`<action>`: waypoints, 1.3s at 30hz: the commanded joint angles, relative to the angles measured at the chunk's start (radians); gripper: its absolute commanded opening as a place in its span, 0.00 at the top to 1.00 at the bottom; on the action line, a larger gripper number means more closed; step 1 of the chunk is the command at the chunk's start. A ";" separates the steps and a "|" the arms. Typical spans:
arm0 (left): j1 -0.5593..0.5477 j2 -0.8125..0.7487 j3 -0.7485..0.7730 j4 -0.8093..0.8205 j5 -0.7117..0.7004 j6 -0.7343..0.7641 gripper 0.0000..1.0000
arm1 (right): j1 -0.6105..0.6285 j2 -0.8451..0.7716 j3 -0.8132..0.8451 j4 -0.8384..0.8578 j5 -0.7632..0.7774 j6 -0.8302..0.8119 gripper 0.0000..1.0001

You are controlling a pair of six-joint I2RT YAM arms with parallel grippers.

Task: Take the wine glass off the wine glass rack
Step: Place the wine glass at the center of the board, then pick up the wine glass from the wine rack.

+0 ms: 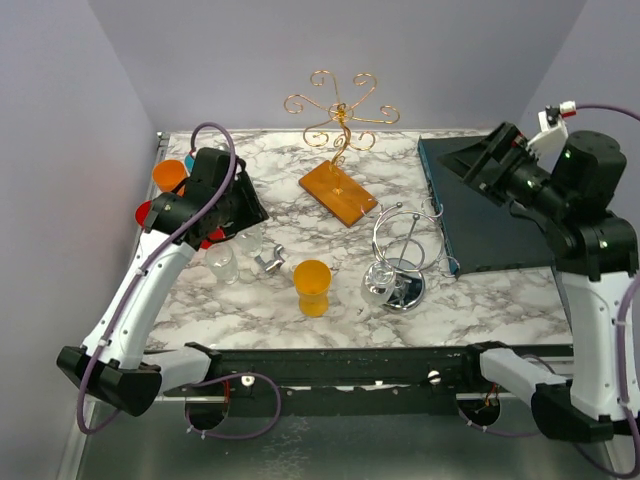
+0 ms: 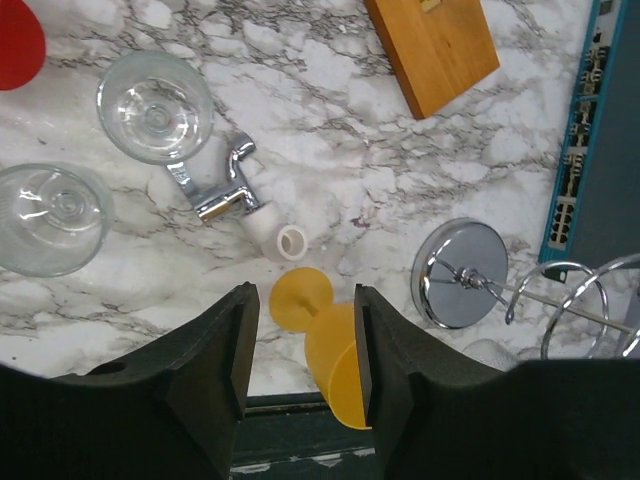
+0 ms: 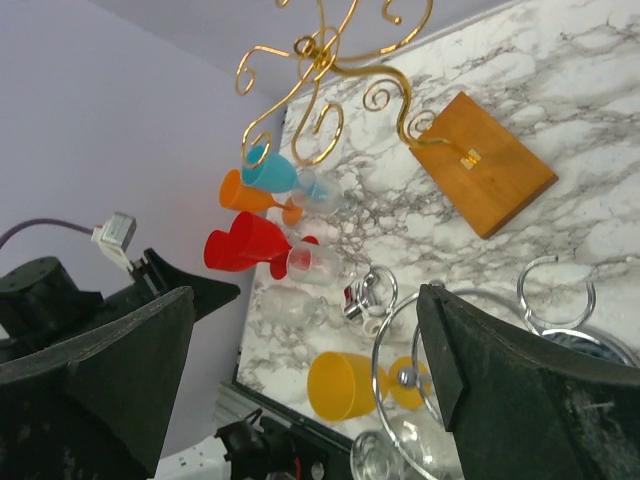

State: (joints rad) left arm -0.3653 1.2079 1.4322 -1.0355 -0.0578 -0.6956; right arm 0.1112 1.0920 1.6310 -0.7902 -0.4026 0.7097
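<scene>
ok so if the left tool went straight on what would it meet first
The left tool would probably meet the yellow glass framed between its fingers; depth unclear, maybe the marble table.

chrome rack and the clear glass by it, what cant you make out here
Top view: whether the clear glass hangs on the chrome rack or rests on the table; too small, transparent.
Left wrist: rack loops cut by the right edge; glass nearly all behind a finger of the left gripper.
Right wrist: glass cut by the bottom edge.
</scene>
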 commanded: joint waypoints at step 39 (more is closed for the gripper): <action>-0.437 0.018 -0.118 0.273 -0.084 -0.200 0.48 | 0.005 -0.179 -0.345 -0.295 -0.304 -0.062 0.08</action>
State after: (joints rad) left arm -0.7959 1.2148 1.3048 -0.8001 -0.1360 -0.8978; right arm 0.1112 0.9009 1.2980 -1.1019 -0.6830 0.6533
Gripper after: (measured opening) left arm 0.509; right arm 0.921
